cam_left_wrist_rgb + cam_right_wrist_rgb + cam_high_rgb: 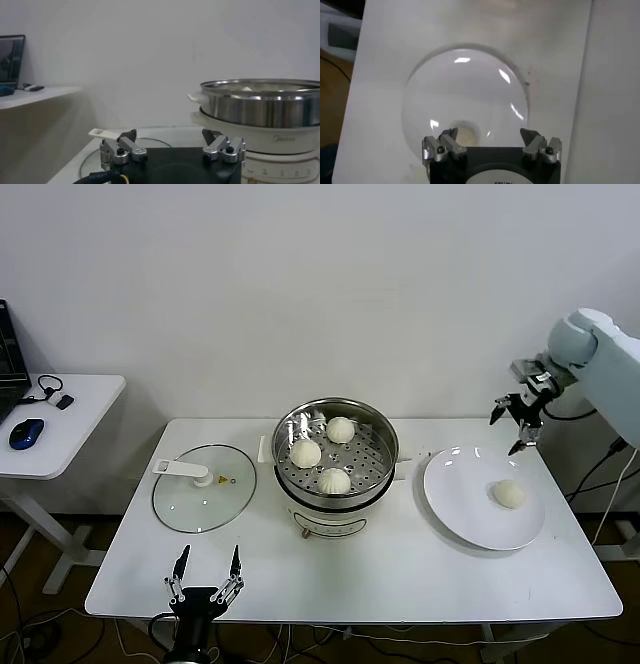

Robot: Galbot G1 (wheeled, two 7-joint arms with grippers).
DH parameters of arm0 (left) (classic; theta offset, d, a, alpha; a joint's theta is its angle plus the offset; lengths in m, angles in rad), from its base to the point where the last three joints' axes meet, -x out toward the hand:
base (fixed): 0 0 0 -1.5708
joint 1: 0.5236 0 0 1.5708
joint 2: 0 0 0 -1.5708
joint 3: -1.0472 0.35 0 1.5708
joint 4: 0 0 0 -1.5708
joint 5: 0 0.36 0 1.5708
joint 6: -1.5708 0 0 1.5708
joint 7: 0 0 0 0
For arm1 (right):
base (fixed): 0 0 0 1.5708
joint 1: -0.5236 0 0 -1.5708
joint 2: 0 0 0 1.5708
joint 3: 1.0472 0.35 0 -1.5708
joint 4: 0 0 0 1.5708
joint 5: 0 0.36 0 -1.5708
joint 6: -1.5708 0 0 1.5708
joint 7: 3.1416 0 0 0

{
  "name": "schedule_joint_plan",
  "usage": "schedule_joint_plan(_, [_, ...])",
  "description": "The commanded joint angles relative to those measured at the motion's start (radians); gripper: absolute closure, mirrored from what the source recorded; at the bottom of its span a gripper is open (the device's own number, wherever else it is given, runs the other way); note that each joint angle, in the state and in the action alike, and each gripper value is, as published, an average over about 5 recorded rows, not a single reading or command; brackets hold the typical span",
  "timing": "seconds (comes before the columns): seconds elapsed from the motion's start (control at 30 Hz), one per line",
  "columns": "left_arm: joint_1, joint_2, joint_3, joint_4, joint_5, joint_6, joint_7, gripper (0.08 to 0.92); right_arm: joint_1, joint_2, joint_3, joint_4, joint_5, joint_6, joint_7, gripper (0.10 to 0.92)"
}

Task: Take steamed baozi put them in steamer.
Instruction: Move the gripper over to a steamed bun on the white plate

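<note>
While three of the steamed baozi (322,455) already sit on the perforated tray inside the steamer (337,468), we note that one bun (509,494) is left on the white plate (470,514), toward its right side, and we judge the task to be one transfer short of complete. We find the right gripper (517,425) raised above the far edge of the plate with its fingers spread apart and nothing between them; in the right wrist view the plate (465,95) lies directly below the right gripper (491,141), and the bun (464,135) shows close under the gripper body, nearer one finger than the other. The relation that governs the coming move is plain — the last bun lies below the right gripper and toward the robot from it, so we expect a descent with a short pull inward to centre the open fingers over the pleated top. The bun is round, so no long axis constrains the wrist angle. The right arm is by far the nearer one; the left gripper (206,574) hovers at the near edge of the table (400,574), in front of the glass lid (204,488), fingers likewise apart and empty — well apart from the plate, with the steamer between.
</note>
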Motion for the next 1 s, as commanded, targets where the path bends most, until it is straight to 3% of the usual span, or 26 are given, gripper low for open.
schedule_joint_plan(0.03, [0.001,-0.004,-0.003,0.007,-0.002,-0.003,0.0,0.177,-0.273,-0.01,0.329,-0.072,-0.406,0.106,0.008,0.203])
schedule_joint_plan(0.37, [-0.007,-0.003,-0.006,0.019,-0.002,0.001,0.001,0.177,-0.378,0.066,0.571,-0.179,-0.598,0.188,0.07,0.203])
schedule_joint_plan(1.0, [0.0,-0.003,-0.012,0.029,-0.006,0.003,0.001,0.177,-0.411,0.182,0.714,-0.267,-0.663,0.209,0.146,0.203])
